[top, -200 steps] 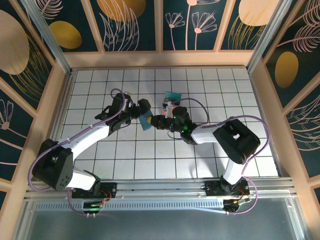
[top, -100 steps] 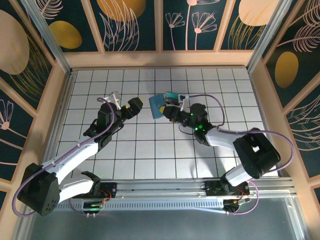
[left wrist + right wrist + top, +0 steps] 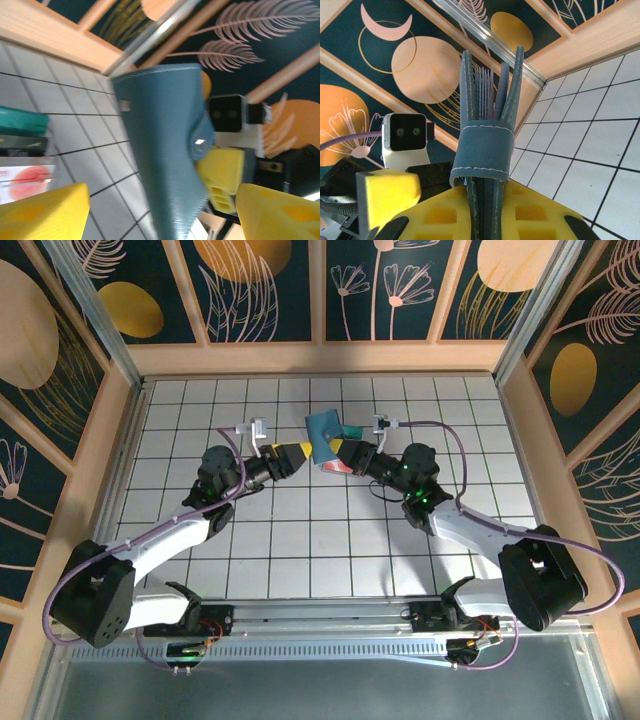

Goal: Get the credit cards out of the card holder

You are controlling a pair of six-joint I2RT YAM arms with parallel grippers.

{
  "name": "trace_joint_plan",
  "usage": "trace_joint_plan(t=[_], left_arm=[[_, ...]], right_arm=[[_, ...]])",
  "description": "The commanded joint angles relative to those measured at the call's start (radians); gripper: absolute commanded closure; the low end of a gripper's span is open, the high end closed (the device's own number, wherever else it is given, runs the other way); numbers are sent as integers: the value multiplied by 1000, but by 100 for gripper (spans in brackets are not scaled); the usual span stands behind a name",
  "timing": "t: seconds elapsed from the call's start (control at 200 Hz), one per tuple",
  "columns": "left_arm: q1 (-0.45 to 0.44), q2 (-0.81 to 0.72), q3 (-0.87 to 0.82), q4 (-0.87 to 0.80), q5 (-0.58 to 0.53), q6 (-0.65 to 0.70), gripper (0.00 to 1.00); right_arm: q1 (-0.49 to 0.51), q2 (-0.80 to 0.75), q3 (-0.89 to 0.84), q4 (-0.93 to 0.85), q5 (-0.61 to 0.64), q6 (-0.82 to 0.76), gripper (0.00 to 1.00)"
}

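Slate-blue card holder [image 3: 322, 430], upright, strap-banded, edge clamped in right hand [image 3: 345, 452]; left hand [image 3: 297, 453] agape, seemingly astride it.

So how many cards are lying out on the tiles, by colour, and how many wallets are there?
Teal card: 1, though a darker strip under it might be another.
Whitish-pink card with a red blotch: 1
Card holder: 1
Total: 3

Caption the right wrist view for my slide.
Right gripper clamps the slate-blue card holder edge-on, strap facing the camera.
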Motion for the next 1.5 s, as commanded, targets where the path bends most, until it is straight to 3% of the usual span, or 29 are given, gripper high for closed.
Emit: trace_joint_plan(t=[0.0, 0.325, 0.741, 1.066, 1.201, 1.341, 1.496], left_arm=[[-24, 7, 33, 96, 65, 27, 24], [-24, 24, 5, 161, 29, -35, 29], [-27, 69, 4, 255, 93, -90, 49], [-29, 66, 8, 228, 65, -57, 88], [-30, 35, 16, 130, 19, 16, 100], [-36, -13, 24, -4, -56, 117, 100], [-57, -46, 42, -154, -160, 202, 100]], right_arm=[[-11, -16, 25, 83, -49, 20, 100], [-14, -2, 33, 164, -92, 78, 100], [-13, 89, 17, 393, -154, 220, 100], [-5, 120, 51, 314, -147, 181, 100], [3, 64, 56, 137, -82, 82, 79], [36, -26, 92, -176, 94, -69, 55], [94, -113, 139, -491, 372, -197, 46]])
